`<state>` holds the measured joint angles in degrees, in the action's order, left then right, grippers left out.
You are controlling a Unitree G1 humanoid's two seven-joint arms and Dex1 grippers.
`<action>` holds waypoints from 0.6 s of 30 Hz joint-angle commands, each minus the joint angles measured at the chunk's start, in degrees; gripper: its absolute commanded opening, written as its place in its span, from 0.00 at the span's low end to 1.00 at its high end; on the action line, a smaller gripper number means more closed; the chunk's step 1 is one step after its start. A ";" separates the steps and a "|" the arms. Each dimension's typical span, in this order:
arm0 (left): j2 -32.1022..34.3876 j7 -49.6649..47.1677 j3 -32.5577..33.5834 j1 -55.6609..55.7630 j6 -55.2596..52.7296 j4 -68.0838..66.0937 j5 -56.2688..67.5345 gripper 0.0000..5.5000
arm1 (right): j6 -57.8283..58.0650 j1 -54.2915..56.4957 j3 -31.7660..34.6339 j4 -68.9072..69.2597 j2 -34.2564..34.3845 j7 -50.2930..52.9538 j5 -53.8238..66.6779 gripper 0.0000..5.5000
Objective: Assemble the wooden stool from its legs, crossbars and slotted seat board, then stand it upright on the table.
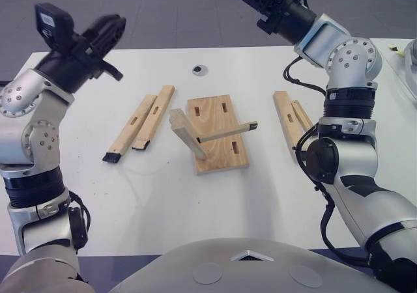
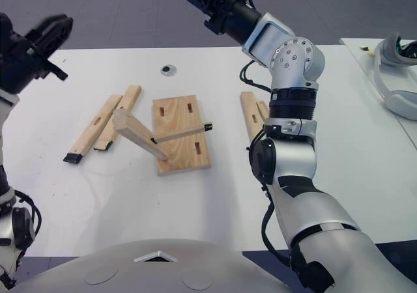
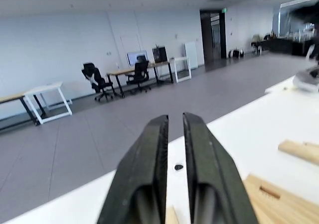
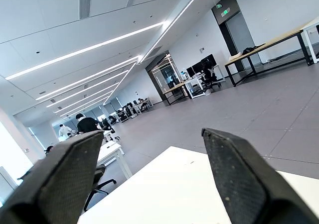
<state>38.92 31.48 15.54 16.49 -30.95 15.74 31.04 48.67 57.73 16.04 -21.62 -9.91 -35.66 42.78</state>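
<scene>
Left gripper raised, fingers nearly together, empty; right gripper raised, spread wide, empty. Pale slotted wooden seat board lies flat on white table, with one tilted leg and thin crossbar apparently fitted. Judged early: loose wooden pieces left and right remain.
</scene>
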 commanded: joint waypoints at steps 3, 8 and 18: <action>-3.21 -5.01 -6.27 -19.44 -0.43 2.82 -9.47 0.10 | 0.92 -0.42 0.19 1.59 -0.34 2.32 0.39 0.67; -9.32 -7.34 -9.53 -27.18 -2.86 8.05 -8.58 0.26 | 1.23 -1.26 0.37 1.90 -0.34 3.89 0.42 0.67; -10.43 -11.94 -8.55 -28.52 -4.34 7.72 -13.18 0.54 | 1.41 -1.88 0.28 2.45 -0.42 4.35 0.59 0.67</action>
<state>29.15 20.97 6.43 -11.59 -34.55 24.32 19.43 49.39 56.10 16.28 -19.67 -10.05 -31.81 42.83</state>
